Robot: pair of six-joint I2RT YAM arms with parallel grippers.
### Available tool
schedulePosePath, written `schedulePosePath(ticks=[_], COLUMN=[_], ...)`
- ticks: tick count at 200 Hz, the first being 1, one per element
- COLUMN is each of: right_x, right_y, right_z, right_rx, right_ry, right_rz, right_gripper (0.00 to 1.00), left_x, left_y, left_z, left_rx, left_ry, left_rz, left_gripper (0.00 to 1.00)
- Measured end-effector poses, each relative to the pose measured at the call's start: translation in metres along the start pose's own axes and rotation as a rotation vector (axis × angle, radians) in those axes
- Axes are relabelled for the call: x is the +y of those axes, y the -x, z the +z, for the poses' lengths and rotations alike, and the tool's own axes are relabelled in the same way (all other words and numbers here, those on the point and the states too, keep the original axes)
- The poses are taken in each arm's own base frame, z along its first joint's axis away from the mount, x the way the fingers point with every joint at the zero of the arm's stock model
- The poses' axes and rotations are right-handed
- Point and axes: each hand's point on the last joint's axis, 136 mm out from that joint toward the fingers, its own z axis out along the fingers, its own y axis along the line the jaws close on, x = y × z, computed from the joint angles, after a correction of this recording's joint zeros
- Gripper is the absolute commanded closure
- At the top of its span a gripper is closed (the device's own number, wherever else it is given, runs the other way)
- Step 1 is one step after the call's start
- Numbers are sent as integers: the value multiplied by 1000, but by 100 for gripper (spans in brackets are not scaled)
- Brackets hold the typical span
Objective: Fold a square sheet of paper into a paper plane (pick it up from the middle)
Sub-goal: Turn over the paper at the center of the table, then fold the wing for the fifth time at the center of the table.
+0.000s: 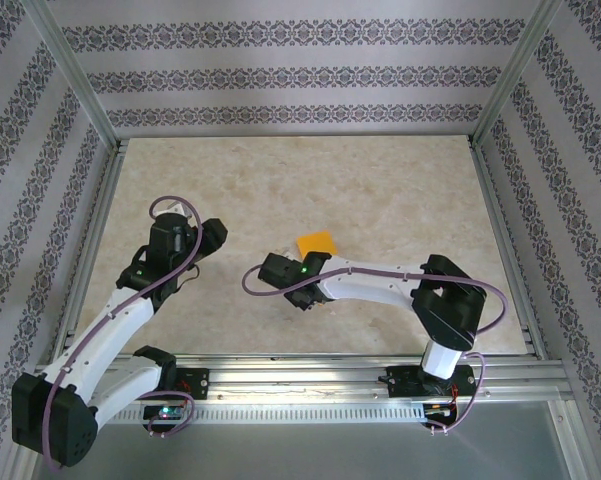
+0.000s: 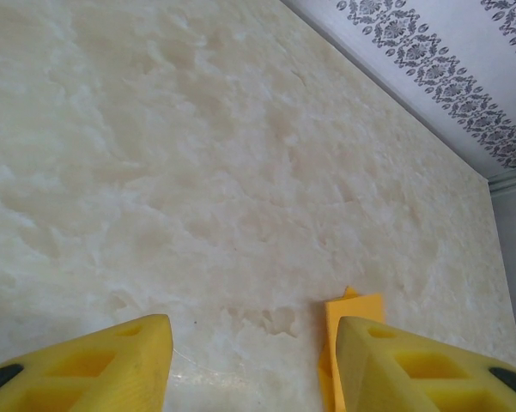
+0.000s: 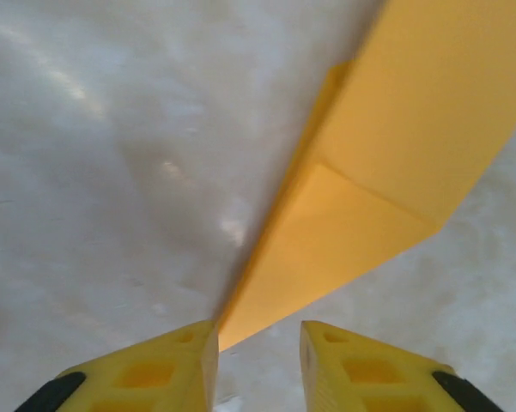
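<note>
At bottom centre the right gripper [image 3: 259,336] stands slightly parted, the orange paper [image 3: 369,172] tip at one finger, unpinched; the left gripper [image 2: 253,326] gapes half-open, empty.

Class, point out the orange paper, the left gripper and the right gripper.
orange paper [image 1: 316,243]: top external view, middle of its surface.
left gripper [image 2: 253,333]: left wrist view, midway between its fingertips.
right gripper [image 3: 258,340]: right wrist view, midway between its fingertips.

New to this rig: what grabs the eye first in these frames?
The orange paper, a bright patch on the pale marble table, sits folded near the middle. In the right wrist view its creased tip reaches toward the open right gripper. The left gripper hangs open to the paper's left, holding nothing.
</note>
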Motion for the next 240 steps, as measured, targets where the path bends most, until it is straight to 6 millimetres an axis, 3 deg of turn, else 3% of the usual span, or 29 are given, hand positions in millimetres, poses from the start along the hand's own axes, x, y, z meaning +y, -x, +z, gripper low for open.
schedulePosePath(ticks=[26,50,65,75,90,133,168,240], right_x=[7,-27,-49,-54,-47,-35,-24,-5], right_y=[12,17,10,4,-1,14,2,10], right_z=[-11,-11,5,16,25,39,62,60], right_rx=[-50,-140,-156,-143,-109,-90,-20,-33], right_ry=[201,409,504,549,627,759,784,822], right_rz=[161,495,696,772,834,907,966,1043], right_gripper=[65,82,88,90,92,93,93,92], left_x=[1,-1,-4,-6,-9,-20,-40,-80], left_y=[-7,-21,-33,-42,-57,-92,-108,-141], left_z=[5,15,24,32,44,72,83,115], left_rx=[37,114,179,228,308,490,573,691], left_ry=[-3,-25,-51,-70,-100,-181,-245,-308], left_rz=[-3,-13,-23,-36,-64,-156,-178,-170], left_gripper=[47,59,67,72,76,80,80,86])
